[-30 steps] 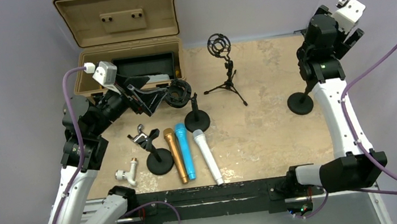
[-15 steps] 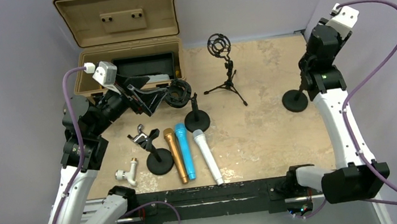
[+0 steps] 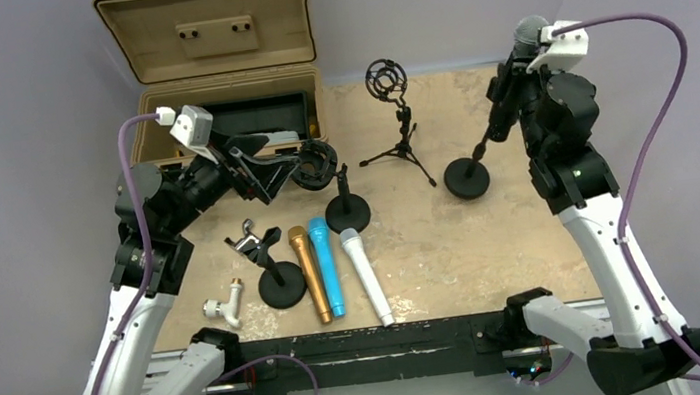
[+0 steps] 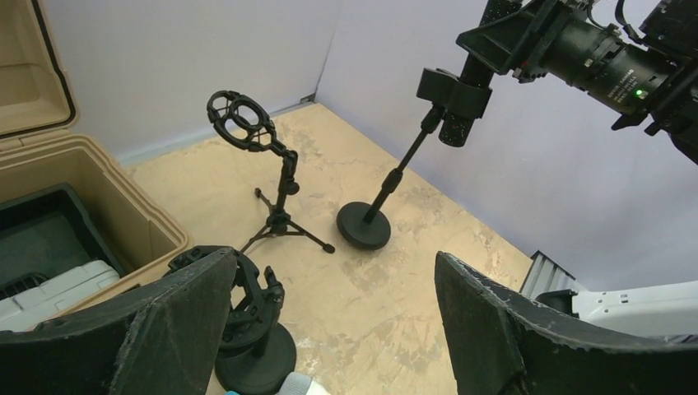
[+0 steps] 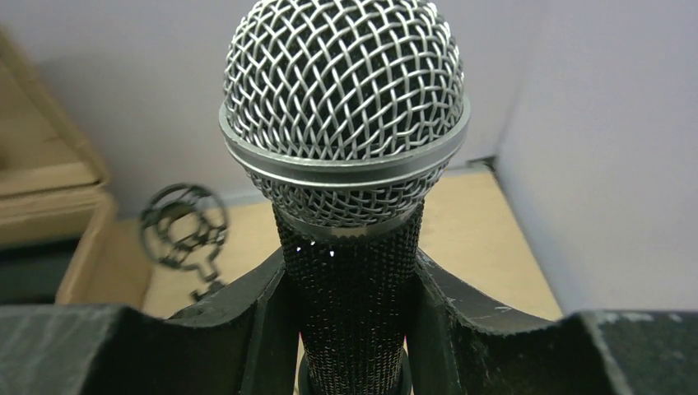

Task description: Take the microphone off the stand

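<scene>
While clipped to stand, microphone: right of tripod shock mount, mesh head uppermost.
Long axis: tilted, in line with the leaning pole, running up and away from the round base.
Right gripper: pinching the microphone body just below the mesh head, one finger on each side.
Left gripper: spread wide, holding nothing, left of tripod shock mount, well apart from microphone.
Key relation: microphone between the right jaws; clip below the grip point, toward the base.
Nearer arm: right.
Likely next move: pull along the long axis, up and out of the clip; risk of dragging the whole stand along.
</scene>
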Available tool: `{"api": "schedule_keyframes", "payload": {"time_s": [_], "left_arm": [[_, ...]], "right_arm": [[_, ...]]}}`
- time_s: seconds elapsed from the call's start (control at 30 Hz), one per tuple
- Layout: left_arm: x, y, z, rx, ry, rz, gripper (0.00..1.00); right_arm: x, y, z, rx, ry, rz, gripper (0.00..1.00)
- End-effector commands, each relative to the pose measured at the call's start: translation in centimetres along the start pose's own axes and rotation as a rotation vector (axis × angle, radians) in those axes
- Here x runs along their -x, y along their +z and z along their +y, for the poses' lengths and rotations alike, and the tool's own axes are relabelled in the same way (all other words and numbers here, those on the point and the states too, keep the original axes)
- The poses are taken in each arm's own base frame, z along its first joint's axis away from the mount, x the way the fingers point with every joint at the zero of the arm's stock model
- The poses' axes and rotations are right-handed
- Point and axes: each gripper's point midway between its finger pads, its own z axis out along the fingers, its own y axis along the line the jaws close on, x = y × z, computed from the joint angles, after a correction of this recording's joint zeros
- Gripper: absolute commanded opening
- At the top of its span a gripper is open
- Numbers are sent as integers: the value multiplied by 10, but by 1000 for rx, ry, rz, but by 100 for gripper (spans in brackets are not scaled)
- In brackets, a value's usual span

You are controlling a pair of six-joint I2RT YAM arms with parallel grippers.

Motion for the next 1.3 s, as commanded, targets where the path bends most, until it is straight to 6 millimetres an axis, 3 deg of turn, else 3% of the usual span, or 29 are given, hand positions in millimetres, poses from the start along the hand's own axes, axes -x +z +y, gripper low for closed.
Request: {"api": "schedule_keyframes", "payload": {"time_s": [0.0,0.23,0.53,0.7,0.83,1.0,1.27], "left_arm": [[7,5,-14,-68,1,-6,88],[-4,15,-22,-126,-17,49,88],[-28,31,-45,-270,-49,154,88],[-40,36,-56,-331,-29,187,88],[-54,44,-65,-396,-16,195,88],[-69,72,-63,-395,17,174,92],[-80,110,-52,-474,172,117,94]], "right_arm": [[49,-34,64,399,-9,-178,0],[44,-80,132,778,-77,-267,0],[26,-112,176,1091,-103,-282,0],[9,-121,186,1186,-138,-249,0],[8,-129,190,1236,-152,-265,0],[4,-139,196,1310,-145,-279,0],[0,-137,201,1329,-129,-278,0]]}}
